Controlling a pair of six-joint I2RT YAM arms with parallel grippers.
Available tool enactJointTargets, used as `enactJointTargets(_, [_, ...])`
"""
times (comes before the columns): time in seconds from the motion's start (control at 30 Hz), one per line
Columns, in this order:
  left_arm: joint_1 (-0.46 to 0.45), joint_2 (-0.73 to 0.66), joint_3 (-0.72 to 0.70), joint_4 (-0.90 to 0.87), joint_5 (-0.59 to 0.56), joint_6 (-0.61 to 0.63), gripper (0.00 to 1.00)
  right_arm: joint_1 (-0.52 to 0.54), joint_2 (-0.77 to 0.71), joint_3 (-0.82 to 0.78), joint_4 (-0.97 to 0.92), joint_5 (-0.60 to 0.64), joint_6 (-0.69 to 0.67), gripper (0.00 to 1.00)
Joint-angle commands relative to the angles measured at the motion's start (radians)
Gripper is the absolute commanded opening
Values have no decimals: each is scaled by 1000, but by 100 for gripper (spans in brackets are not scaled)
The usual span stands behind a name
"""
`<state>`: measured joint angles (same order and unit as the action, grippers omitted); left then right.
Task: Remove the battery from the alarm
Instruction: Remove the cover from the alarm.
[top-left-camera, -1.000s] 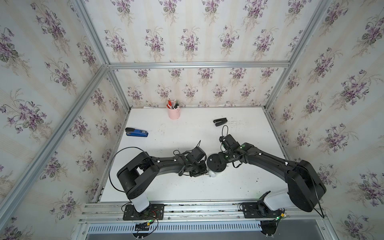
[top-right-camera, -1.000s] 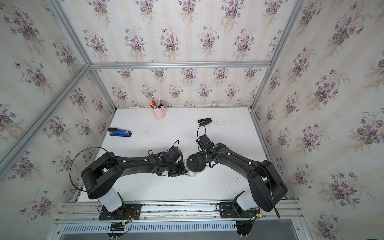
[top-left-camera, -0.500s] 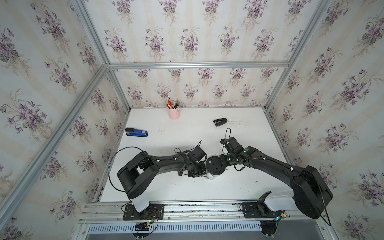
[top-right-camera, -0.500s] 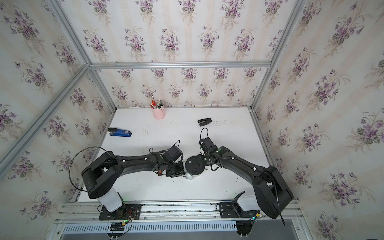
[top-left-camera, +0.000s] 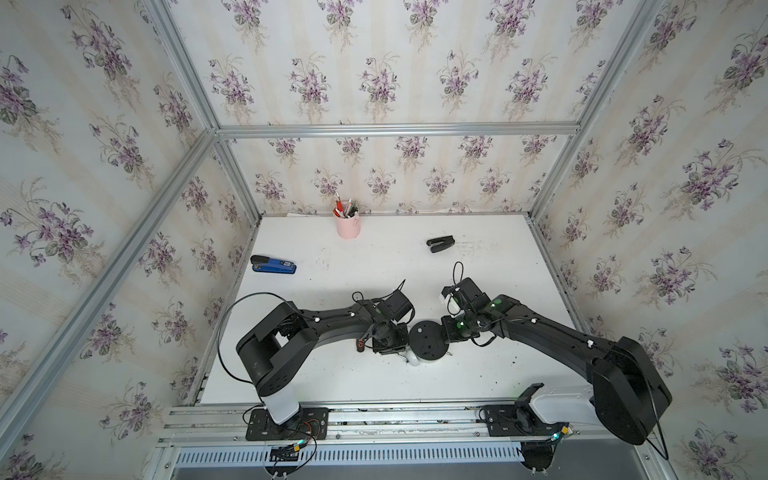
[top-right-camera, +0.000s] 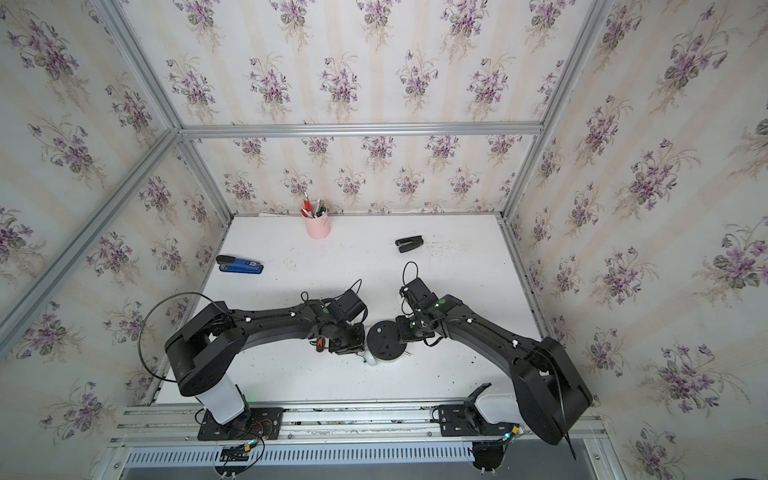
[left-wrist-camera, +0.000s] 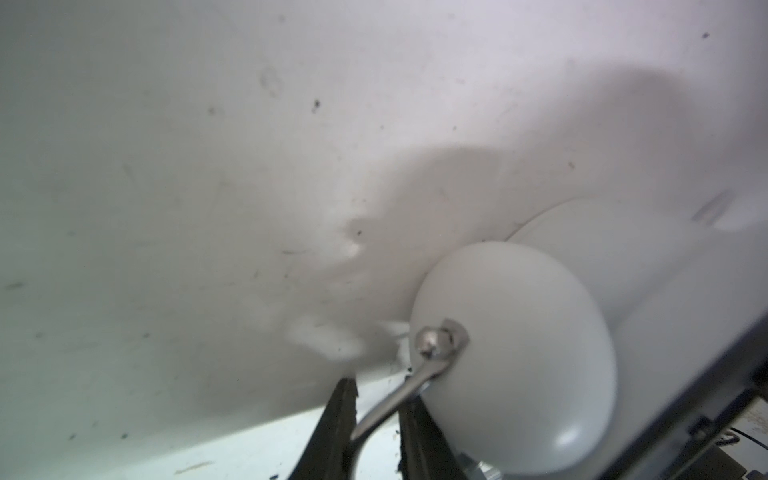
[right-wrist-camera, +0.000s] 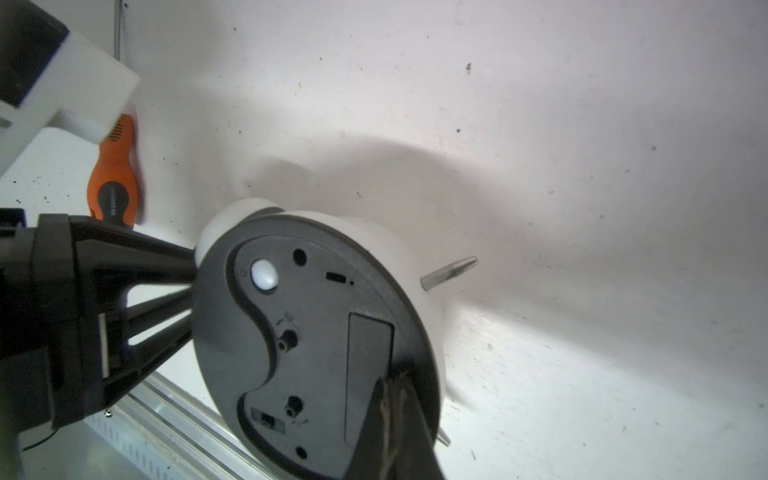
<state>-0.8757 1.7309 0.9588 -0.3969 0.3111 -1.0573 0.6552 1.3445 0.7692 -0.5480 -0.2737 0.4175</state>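
Observation:
The alarm (top-left-camera: 428, 341) (top-right-camera: 384, 341) lies near the table's front middle with its black round back facing up and a white bell (left-wrist-camera: 511, 353) toward the front. My left gripper (left-wrist-camera: 376, 399) (top-left-camera: 395, 338) is shut on the alarm's metal handle (left-wrist-camera: 386, 405), one finger on each side. My right gripper (right-wrist-camera: 395, 376) (top-left-camera: 446, 332) is shut, its tips resting on the back at the edge of the closed rectangular cover (right-wrist-camera: 368, 361). The battery is hidden.
An orange-handled screwdriver (right-wrist-camera: 116, 178) (top-left-camera: 360, 344) lies just left of the left gripper. Farther back stand a pink pen cup (top-left-camera: 347, 226), a blue stapler (top-left-camera: 273, 264) and a small black stapler (top-left-camera: 440, 244). The alarm's metal feet (right-wrist-camera: 451, 271) stick out sideways.
The alarm has shifted slightly toward the table's front edge, still held by the left gripper. The right arm has swung its elbow outward and its tips have settled on the alarm's back.

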Motion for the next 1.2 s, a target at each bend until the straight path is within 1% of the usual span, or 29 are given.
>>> enactJointTargets(0.0, [-5,10,10,208,27,-2,24,15,18,7,104,-415,36,0])
enactJointTargets(0.2, [-6,1,15,188,16,-1,24,12,22,51,94,-450,47,0])
enactJointTargets(0.4, [-8,-5,31,163,5,3,24,12,57,147,-61,-388,1,0])
enactJointTargets(0.6, [-8,-11,20,169,0,-4,24,14,45,145,-90,-350,2,0])
enactJointTargets(0.7, [-8,-16,13,168,-8,-8,24,-28,29,133,-98,-333,7,0])
enactJointTargets(0.77, [-8,-19,13,166,-12,-7,24,-57,19,139,-119,-293,-3,0])
enactJointTargets(0.83, [-5,-21,14,161,-12,-7,25,-101,6,155,-141,-271,-13,0])
enactJointTargets(0.87, [-5,-23,14,159,-15,-7,25,-143,-2,168,-160,-255,-20,0])
enactJointTargets(0.9, [-4,-27,14,157,-18,-7,26,-173,-16,186,-182,-247,-30,2])
enactJointTargets(0.93, [-3,-32,13,158,-20,-7,26,-198,-39,202,-210,-217,-34,19])
enactJointTargets(1.03, [1,-45,18,145,-30,0,27,-235,-62,248,-342,-114,-74,42])
enactJointTargets(1.07, [3,-45,20,142,-29,1,27,-236,-56,244,-387,-88,-81,47])
enactJointTargets(1.13, [7,-41,20,143,-24,2,27,-237,-47,193,-425,-33,-57,49])
enactJointTargets(1.17, [7,-43,21,145,-23,3,27,-240,-59,143,-404,-50,-39,50])
